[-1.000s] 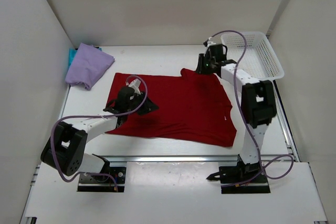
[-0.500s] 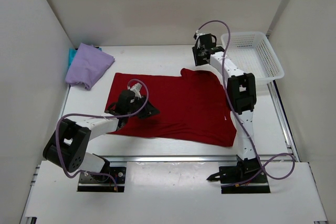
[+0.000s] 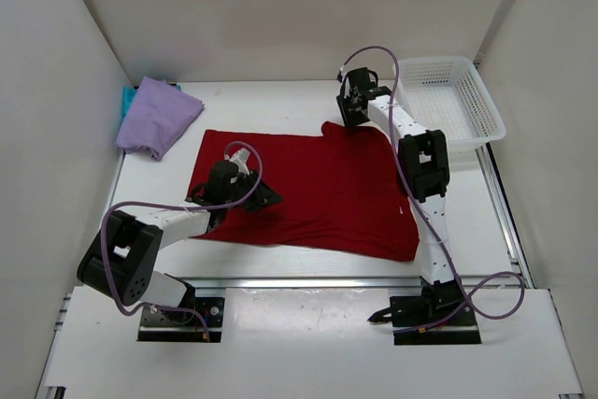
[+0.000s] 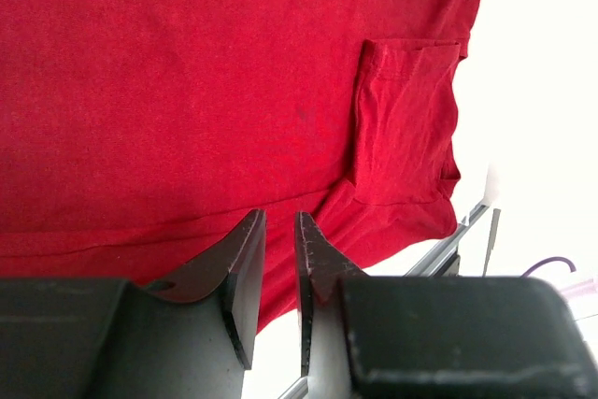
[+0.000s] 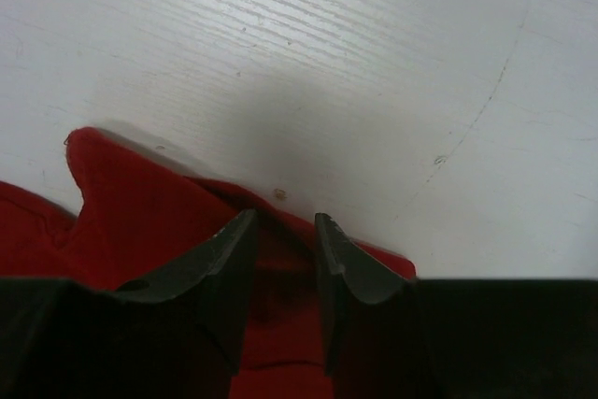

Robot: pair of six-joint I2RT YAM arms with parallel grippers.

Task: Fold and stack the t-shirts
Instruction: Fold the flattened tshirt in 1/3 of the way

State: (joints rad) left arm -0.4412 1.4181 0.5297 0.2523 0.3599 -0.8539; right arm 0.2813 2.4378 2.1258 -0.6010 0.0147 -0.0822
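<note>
We look down on a white bench [image 3: 280,105] walled in on three sides. The deep red t-shirt [image 3: 318,189] lies spread flat across its middle, and its near hem runs close to the bench's near edge. In the left wrist view, one sleeve [image 4: 406,123] lies flat against the shirt's body at the edge of the cloth.

In the far right corner sits a white mesh basket [image 3: 448,100], close to the red shirt. In the far left corner the lavender t-shirt [image 3: 159,117] lies folded. It sits on the teal t-shirt [image 3: 125,100], of which only a strip shows at the left.

The left tool [image 3: 269,198] hangs over the near left part of the red shirt. Its jaws are released, with a narrow gap between them [image 4: 277,221].

The right tool [image 3: 351,121] points down at the shirt's far edge. Its tips are a little apart, and red cloth shows between them [image 5: 285,221]. They do not grasp that cloth.
</note>
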